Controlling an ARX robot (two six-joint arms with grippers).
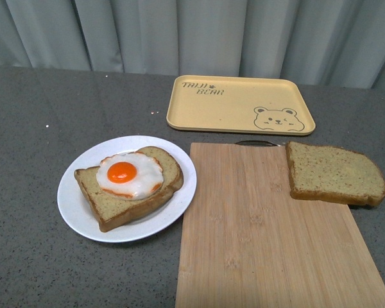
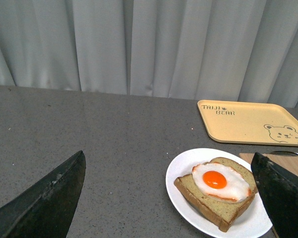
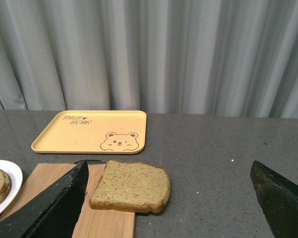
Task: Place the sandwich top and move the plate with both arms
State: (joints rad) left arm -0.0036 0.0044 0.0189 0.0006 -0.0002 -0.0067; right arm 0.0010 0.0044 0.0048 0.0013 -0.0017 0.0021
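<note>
Two bread slices show in the front view: the speckled brown top [image 1: 333,173] lies flat, straddling the far right edge of a wooden board [image 1: 256,237], and an egg-bearing slice [image 1: 128,186] sits on the round white plate [image 1: 74,199] left of the board; neither arm appears. Left wrist view: the left claw [image 2: 168,154] hovers over the grey table [image 2: 89,129], dark fingers spread wide, empty, plate ahead. Right wrist view: the right claw [image 3: 169,163] likewise gapes empty, with the top ahead, untouched

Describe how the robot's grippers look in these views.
Only the fingers show. The left gripper and right gripper each have two matte black, wedge-shaped fingers tapering toward the tip, faintly scuffed. No cables or markings are visible, and the front view shows no arm.
</note>
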